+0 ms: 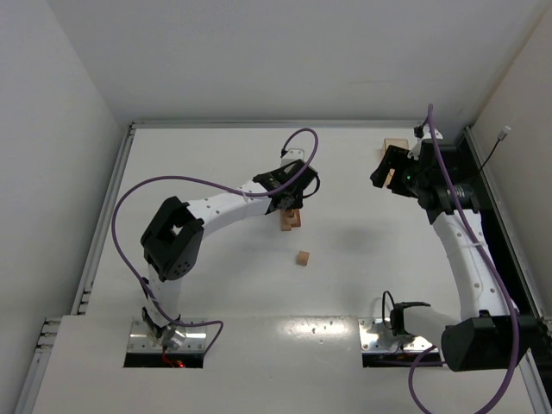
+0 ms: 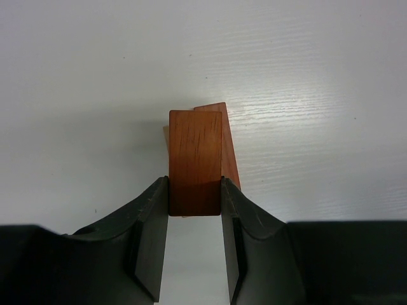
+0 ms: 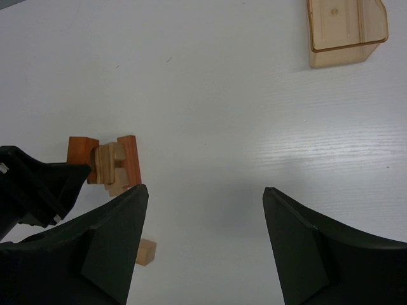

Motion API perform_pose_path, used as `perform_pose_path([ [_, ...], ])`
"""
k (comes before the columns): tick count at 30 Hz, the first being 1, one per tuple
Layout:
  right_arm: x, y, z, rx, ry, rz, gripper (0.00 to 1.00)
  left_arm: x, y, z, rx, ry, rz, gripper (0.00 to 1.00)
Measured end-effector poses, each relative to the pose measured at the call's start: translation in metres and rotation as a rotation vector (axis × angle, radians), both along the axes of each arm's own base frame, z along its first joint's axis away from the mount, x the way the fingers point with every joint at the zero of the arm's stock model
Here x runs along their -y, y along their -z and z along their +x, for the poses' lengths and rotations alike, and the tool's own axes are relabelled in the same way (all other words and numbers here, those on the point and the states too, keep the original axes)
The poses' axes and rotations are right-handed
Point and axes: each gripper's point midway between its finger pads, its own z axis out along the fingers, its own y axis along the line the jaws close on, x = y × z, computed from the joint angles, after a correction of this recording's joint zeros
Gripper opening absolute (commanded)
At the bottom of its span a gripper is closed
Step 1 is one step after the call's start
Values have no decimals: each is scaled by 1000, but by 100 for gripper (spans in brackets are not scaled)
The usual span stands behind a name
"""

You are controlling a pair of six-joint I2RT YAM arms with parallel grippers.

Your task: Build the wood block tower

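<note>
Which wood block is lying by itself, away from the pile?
The small tan cube, alone nearer the arm bases; the others cluster by the reddish-brown block in the left hand.

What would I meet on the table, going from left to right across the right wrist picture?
left claw → reddish-brown block that it holds → pile of blocks → translucent tray. The small loose cube overlaps the pile sideways, so I leave it out.

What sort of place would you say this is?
Likely a robotics lab test cell: a white table walled by plain white panels, a cabled left arm and right arm bolted at its near edge, with small wood blocks and a translucent tray on it.
</note>
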Motion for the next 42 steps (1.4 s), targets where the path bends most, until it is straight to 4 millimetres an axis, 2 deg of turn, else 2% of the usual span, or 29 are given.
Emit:
perform_pose_path([
  [27, -3, 1, 0, 1, -13, 9, 70, 5, -8, -3, 26, 4, -3, 0],
  [34, -3, 1, 0, 1, -13, 9, 70, 1, 1, -7, 10, 7, 11, 0],
  [42, -3, 1, 0, 1, -13, 9, 70, 2, 0, -8, 6, 14, 2, 0],
])
